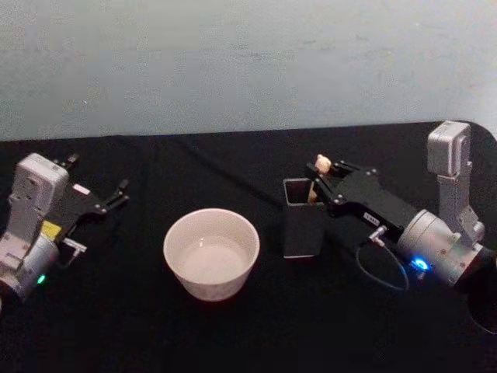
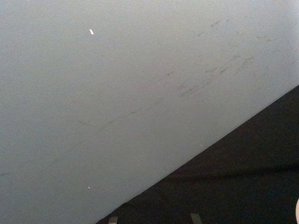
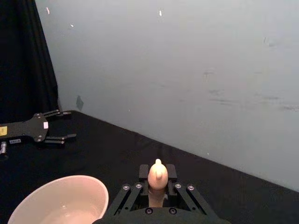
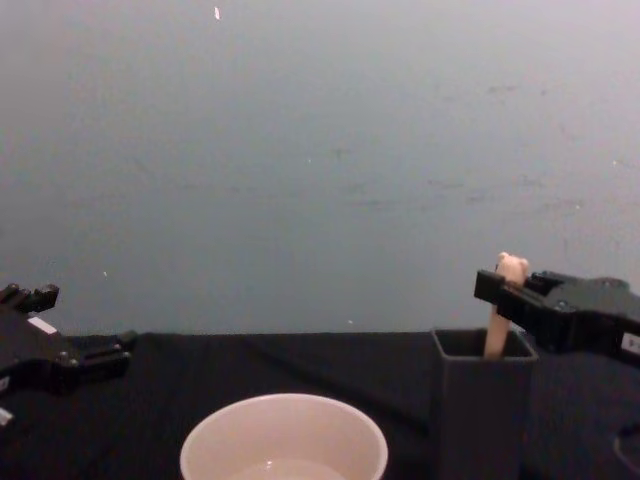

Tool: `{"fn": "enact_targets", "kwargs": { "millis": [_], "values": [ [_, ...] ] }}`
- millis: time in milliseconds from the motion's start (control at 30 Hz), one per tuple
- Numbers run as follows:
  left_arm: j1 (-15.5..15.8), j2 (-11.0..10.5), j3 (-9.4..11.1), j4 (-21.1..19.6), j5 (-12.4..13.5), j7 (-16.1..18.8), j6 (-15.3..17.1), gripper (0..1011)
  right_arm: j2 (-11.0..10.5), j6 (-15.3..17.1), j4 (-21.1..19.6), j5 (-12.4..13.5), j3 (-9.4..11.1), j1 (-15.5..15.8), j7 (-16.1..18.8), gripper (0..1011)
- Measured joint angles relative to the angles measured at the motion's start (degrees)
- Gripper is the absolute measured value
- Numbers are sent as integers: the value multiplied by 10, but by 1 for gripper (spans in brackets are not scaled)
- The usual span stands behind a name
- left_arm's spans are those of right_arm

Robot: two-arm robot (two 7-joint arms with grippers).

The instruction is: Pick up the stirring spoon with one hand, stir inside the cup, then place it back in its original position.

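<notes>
The beige stirring spoon (image 1: pixel 317 177) stands upright in a dark grey square holder (image 1: pixel 301 225), its knob (image 4: pixel 511 267) poking above the rim. My right gripper (image 1: pixel 318 180) reaches in from the right and is shut on the spoon's handle just below the knob (image 3: pixel 157 173). The off-white cup (image 1: pixel 211 252) sits left of the holder, round and wide, its rim (image 4: pixel 284 437) low in the chest view and its near side (image 3: pixel 60 199) cut off by the bottom edge. My left gripper (image 1: pixel 118 193) rests open at the far left of the table, well away from the cup.
The black table (image 1: pixel 233 163) ends at a pale wall behind. Open tabletop lies between the cup and the left gripper. A cable loop (image 1: pixel 382 268) hangs under the right wrist.
</notes>
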State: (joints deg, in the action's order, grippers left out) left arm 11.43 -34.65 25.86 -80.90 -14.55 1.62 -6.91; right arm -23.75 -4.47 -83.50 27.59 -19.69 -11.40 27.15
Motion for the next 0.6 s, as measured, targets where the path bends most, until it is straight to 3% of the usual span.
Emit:
{"fn": "enact_targets", "kwargs": {
  "millis": [600],
  "values": [
    [0, 0, 0, 0, 0, 0, 0, 1001, 3, 6, 7, -16, -1, 2, -9, 212]
  ]
}}
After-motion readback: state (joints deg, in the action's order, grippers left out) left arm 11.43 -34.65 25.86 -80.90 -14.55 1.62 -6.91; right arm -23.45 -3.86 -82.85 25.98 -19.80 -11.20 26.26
